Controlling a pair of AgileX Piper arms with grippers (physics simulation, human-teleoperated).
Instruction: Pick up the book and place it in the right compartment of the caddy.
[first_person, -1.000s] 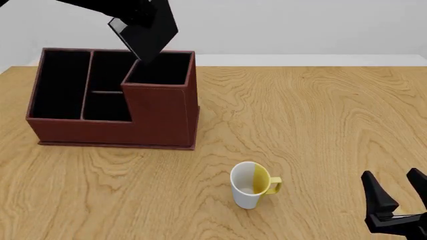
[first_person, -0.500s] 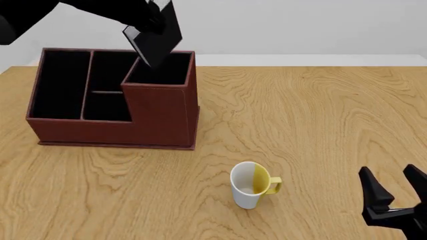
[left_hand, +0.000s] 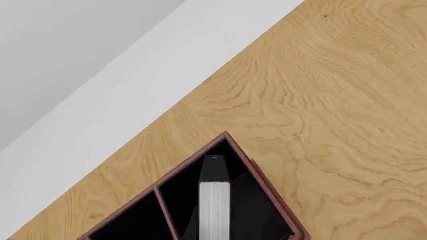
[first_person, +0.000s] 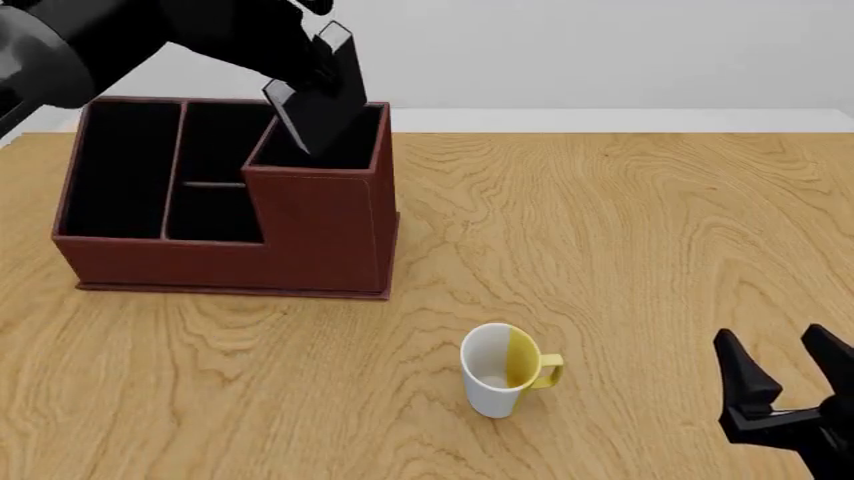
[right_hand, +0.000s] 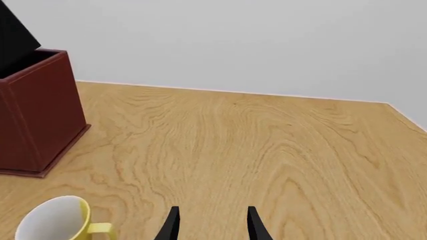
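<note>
Half of the small black hardcover book (first_person: 320, 118), clamped in my left gripper (first_person: 314, 62), tilts into the reddish-brown caddy's (first_person: 227, 240) tall right compartment (first_person: 324, 140), so I'd straighten it before releasing; right gripper (first_person: 787, 375) idles spread apart.

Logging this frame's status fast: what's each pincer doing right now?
Left pincer: shut on the book, tilted, its lower end inside the right compartment.
Right pincer: open, holding nothing.
</note>
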